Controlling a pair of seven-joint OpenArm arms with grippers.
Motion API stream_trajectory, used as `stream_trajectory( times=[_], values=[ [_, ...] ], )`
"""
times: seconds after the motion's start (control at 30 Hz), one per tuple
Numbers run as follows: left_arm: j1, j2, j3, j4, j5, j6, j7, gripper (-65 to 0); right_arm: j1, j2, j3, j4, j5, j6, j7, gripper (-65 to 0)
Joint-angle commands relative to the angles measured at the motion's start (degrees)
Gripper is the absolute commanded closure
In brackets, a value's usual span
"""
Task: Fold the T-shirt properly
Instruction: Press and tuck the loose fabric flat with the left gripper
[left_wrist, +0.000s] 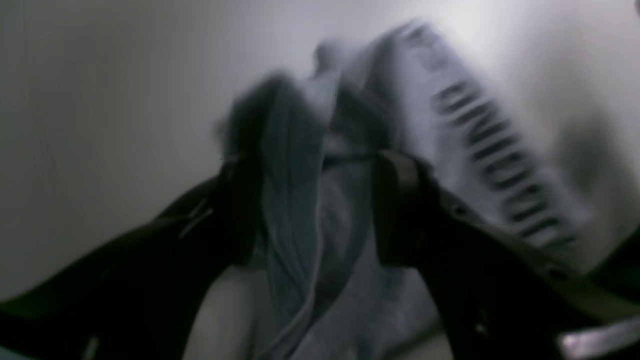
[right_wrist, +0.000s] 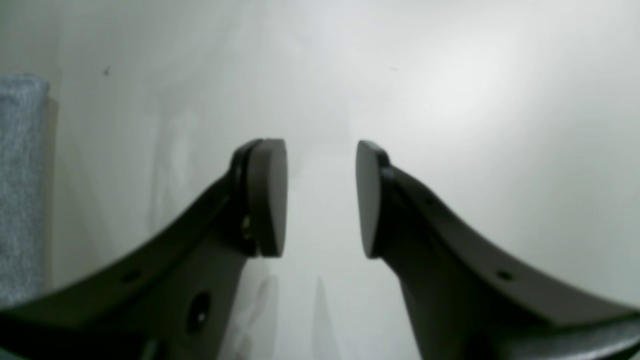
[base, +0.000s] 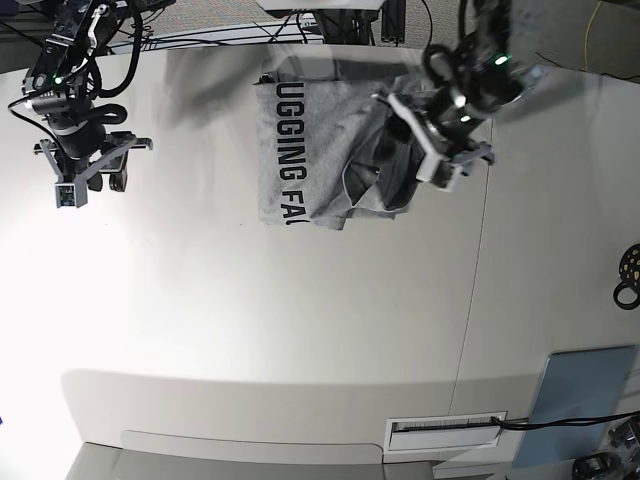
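Fabric of the T-shirt (base: 320, 150), bunched on the bench (base: 300, 320), sits below my spread left tool (left_wrist: 320, 210). My right tool (right_wrist: 321, 197) hangs released, well apart.

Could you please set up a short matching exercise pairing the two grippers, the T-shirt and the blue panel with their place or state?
1 left gripper
2 right gripper
3 T-shirt
4 blue panel

a lying away from the cloth, near one table corner
b open over bare table
c bunched, lettering showing
d open, cloth below its jaws

1-d, 2-b, 3-c, 4-a
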Motion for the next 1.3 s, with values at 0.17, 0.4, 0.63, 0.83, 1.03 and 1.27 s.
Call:
stream_trajectory(
  times=[0.17, 0.4, 0.63, 0.83, 1.03, 1.27],
  values=[
    [-7.19, 1.42, 4.87, -8.24, 2.54, 4.85, 0.02, -33.2, 0.28, 0.76, 0.26, 1.05, 0.26, -0.02, 0.02, -22.9],
    [-11.28, 3.63, 4.63, -9.7, 3.39, 6.27, 0.42, -28.4, 0.28, 0.76, 0.26, 1.05, 0.24, -0.02, -0.2, -22.9],
    [-11.8, 3.76, 4.31, -10.75, 11.19, 6.73, 0.17, 0.0, 0.28, 0.79, 0.24, 1.05, 0.24, -0.02, -0.39, -22.9],
    [-13.99, 3.72, -2.1, -11.43, 16.24, 6.49, -0.04, 0.0, 0.28, 0.79, 0.26, 1.05, 0.24, 0.0, -0.39, -22.9],
    [-13.94, 3.39, -6.51, -13.55, 23.17, 6.29, 0.04, -2.9, 0.28, 0.79, 0.24, 1.05, 0.22, 0.0, -0.37, -22.9],
    [-13.97, -0.72, -6.67, -13.86, 23.06, 6.32, 1.29, -26.5, 0.31, 0.79, 0.24, 1.05, 0.24, -0.02, -0.33, -22.9]
  ],
)
